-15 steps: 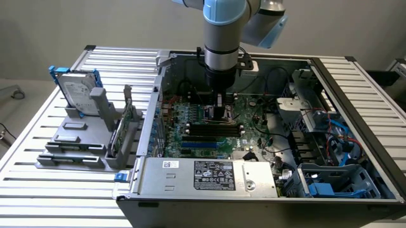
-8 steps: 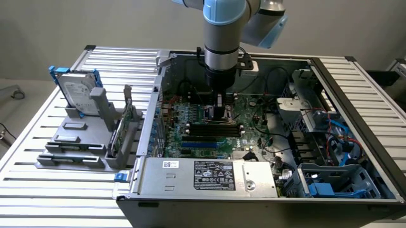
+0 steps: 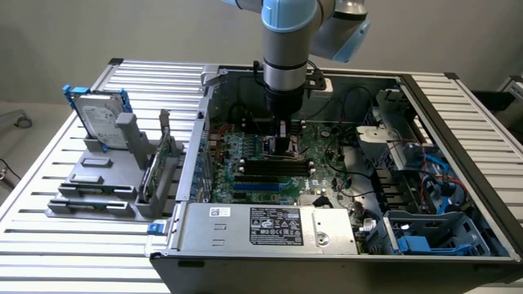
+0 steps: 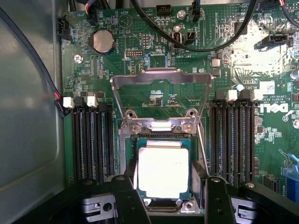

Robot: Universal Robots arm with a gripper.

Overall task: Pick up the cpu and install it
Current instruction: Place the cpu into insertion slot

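- While the gripper [image 4: 169, 182] hangs low over the motherboard [image 4: 140, 46], its jaws stand apart, grasping nothing.
- The cpu [image 4: 162, 170] lies flat in the socket [image 4: 127, 149], between the two fingers.
- Beyond the cpu, the metal load plate [image 4: 161, 79] stands raised open.
- The open computer case [image 3: 327, 275] rests on the slatted counter [image 3: 65, 245].

An open computer case [image 3: 327, 275] lies on the slatted metal desk [image 3: 49, 245], with its green motherboard [image 3: 261, 177] exposed and a labelled power supply [image 3: 270, 229] along its near side. At the exterior view's left, a hard drive [image 3: 100, 119] with blue brackets stands upright in a grey holder [image 3: 98, 190]. A coin battery [image 4: 103, 41] sits on the board.
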